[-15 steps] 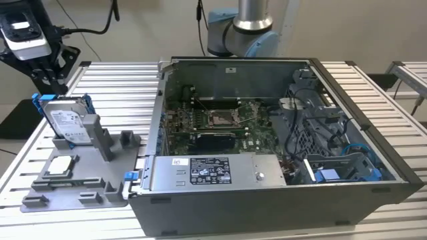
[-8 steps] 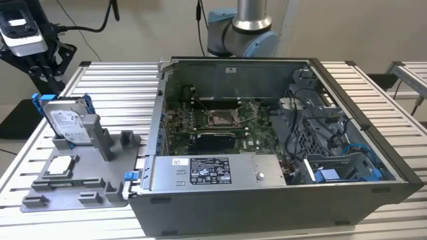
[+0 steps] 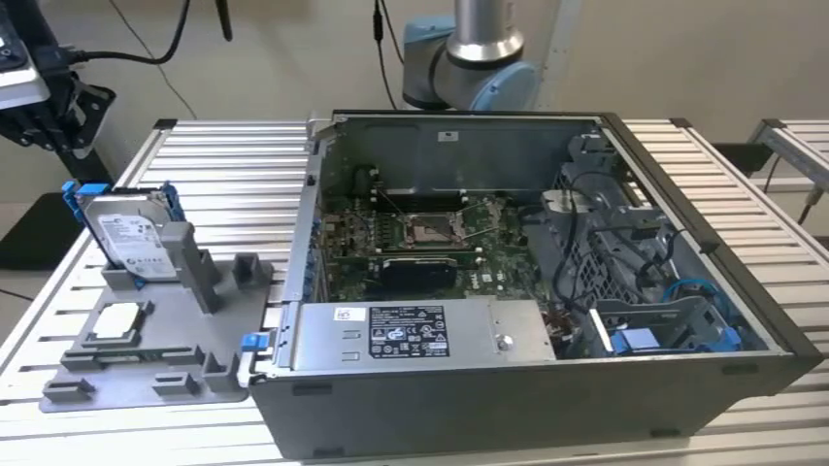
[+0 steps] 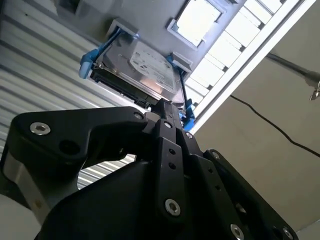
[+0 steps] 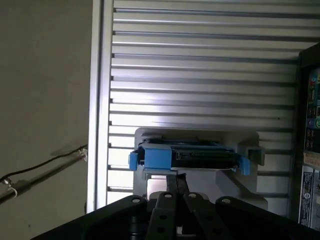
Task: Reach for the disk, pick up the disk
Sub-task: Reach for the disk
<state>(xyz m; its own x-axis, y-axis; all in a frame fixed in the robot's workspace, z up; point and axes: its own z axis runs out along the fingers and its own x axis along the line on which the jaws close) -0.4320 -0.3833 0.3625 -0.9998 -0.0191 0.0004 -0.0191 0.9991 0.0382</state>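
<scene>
Slatted metal table (image 3: 220, 165) carries an open computer case (image 3: 518, 398) and, toward the exterior view's left, a grey holder (image 3: 194, 340). The disk (image 3: 130, 231) stands on edge in that holder, framed by its blue rails. The gripper (image 3: 54, 136) hangs above the disk, apart from it.

In the second wrist view the gripper (image 4: 167, 106) points at the disk (image 4: 142, 70), its fingers drawn together with nothing between them.

In the first wrist view the disk (image 5: 190, 157) shows edge-on just beyond the gripper (image 5: 177, 179).

By my judgement the reach is well along, while the grasp and the lift are not yet done.
</scene>
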